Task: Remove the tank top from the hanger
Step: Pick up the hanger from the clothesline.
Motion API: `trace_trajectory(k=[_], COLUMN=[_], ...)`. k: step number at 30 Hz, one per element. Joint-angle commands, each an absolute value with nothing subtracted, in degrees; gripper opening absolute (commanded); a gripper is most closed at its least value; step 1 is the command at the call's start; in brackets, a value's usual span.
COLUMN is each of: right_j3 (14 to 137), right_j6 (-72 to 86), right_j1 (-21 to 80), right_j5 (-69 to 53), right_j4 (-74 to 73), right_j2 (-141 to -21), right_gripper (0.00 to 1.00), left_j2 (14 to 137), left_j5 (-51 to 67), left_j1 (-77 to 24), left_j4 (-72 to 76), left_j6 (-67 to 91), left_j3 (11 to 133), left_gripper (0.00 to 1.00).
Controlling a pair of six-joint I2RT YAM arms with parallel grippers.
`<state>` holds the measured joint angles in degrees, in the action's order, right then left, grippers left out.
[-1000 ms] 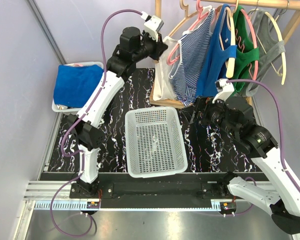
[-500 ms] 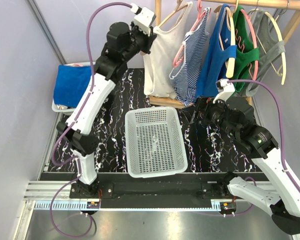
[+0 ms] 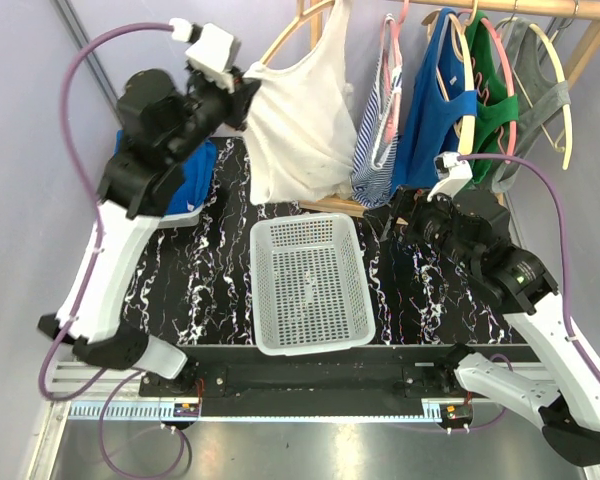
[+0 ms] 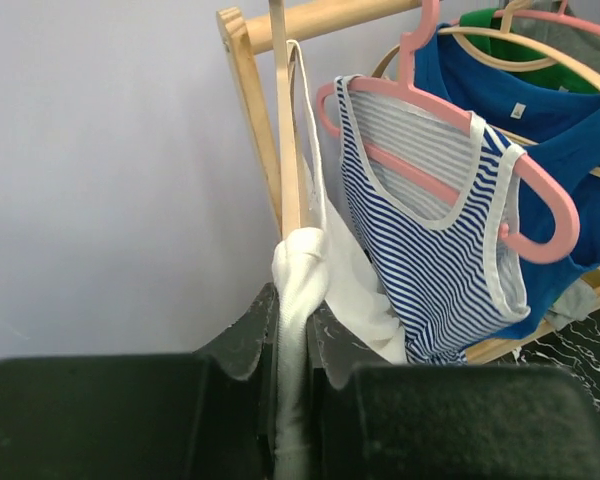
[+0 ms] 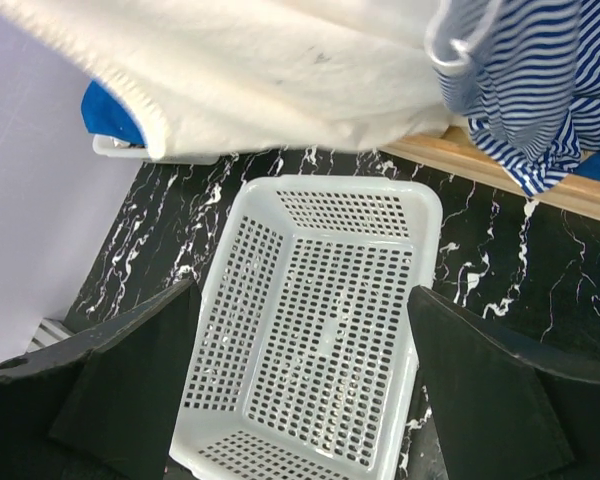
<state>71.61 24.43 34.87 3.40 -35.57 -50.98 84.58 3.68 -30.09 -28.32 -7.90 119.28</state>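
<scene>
Left gripper [image 3: 242,88]: jaws clamped on a bunched edge of the white tank top [image 3: 300,130], which hangs stretched leftward from the wooden hanger [image 4: 285,100] at the rack's left end, above the table [image 3: 230,260] and behind the basket [image 3: 308,285]. Recommended: pull left and slightly down along the hanger arm, w/o jerking, so the far strap slides off without dragging the hanger or the striped top [image 3: 375,150]. Right gripper [image 5: 302,385]: jaws wide apart, nothing held, well above the table; could steady the hanger if req'd.

From above and behind we overlook the table [image 3: 220,290]; our left wrist camera faces the rail [image 4: 320,15] close up, our right looks down on the basket [image 5: 310,340]; all show the tank top [image 3: 300,130]
</scene>
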Motion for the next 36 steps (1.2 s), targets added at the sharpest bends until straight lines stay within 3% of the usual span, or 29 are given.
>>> trace_trajectory(k=[1,11,24,36], right_j3=[74.79,73.48,67.33,56.70], right_j6=[24.52,24.26,24.43,20.13], right_j1=[35.33,35.33,35.33,35.33], right_j5=[3.60,4.39,6.06,7.03], right_j4=[-32.61,-31.38,-28.83,-13.65], right_j2=[-52.20,-52.82,-53.35,-49.40], right_gripper=[0.94,0.94,0.94,1.00], left_j2=[76.56,69.00,69.08,73.65], left_j5=[2.28,8.25,17.04,21.79], left_j1=[-29.79,-29.88,-29.88,-29.88], left_j4=[-21.97,-20.31,-15.30,-7.21], left_j6=[-7.21,-5.45,-0.18,7.90], left_j3=[120.84,129.45,137.46,142.56], left_gripper=[0.00,0.00,0.00,0.00])
